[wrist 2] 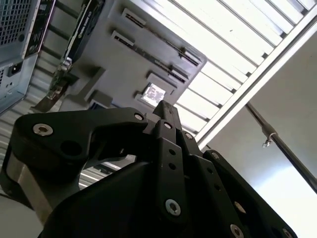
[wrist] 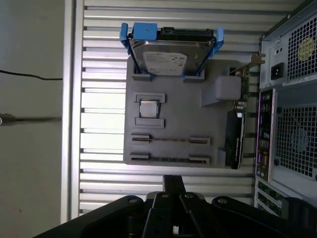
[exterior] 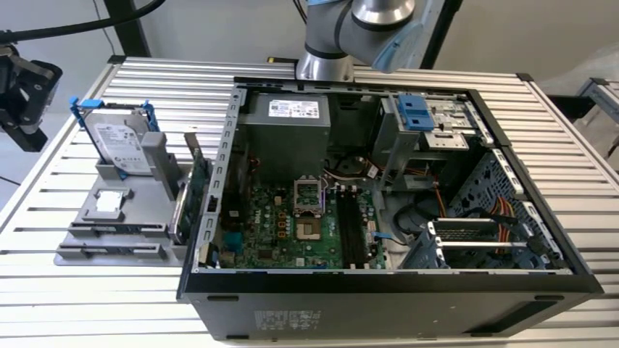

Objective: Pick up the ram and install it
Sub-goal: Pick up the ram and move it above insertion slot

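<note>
Gripper: closed on nothing, just off the tray's edge.
Ram: edge-on in grey tray slot.

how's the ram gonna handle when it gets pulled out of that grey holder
The ram shows as a thin edge-on strip, so it is probably light and fairly stiff. Seated between the grey holder's end clips, it may resist lifting slightly.
</note>
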You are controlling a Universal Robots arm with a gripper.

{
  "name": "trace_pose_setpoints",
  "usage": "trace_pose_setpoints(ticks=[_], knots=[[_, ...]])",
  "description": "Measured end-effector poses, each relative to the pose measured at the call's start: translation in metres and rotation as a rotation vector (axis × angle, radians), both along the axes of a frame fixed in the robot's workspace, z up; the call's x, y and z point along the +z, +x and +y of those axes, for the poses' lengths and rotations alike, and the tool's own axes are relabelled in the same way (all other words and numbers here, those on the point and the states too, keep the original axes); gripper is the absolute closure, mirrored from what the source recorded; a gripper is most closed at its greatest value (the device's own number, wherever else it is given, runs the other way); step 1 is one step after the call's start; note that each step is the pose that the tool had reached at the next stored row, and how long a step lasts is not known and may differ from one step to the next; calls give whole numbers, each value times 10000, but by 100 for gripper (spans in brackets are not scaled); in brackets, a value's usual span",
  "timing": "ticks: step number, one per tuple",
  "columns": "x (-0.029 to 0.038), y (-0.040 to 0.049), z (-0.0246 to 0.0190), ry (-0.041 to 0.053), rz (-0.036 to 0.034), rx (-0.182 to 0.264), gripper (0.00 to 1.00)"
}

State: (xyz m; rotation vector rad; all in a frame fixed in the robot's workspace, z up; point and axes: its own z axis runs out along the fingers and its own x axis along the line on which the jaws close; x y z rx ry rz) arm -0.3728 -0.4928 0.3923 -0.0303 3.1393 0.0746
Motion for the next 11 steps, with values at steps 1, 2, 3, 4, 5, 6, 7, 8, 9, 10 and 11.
trace_pose_setpoints(ticks=[1, 2, 3, 4, 5, 6, 7, 8, 9, 10, 11], knots=[[0, 0, 0, 0, 0, 41, 100], [0, 0, 0, 0, 0, 81, 100], [0, 0, 0, 0, 0, 123, 100], [0, 0, 0, 0, 0, 165, 100], [0, 0, 0, -1, 0, 206, 100], [0, 0, 0, 0, 0, 245, 100], [0, 0, 0, -1, 0, 286, 100], [0, 0, 0, 0, 0, 328, 100], [0, 0, 0, 0, 0, 370, 100], [0, 0, 0, 0, 0, 410, 100], [0, 0, 0, 0, 0, 451, 100]])
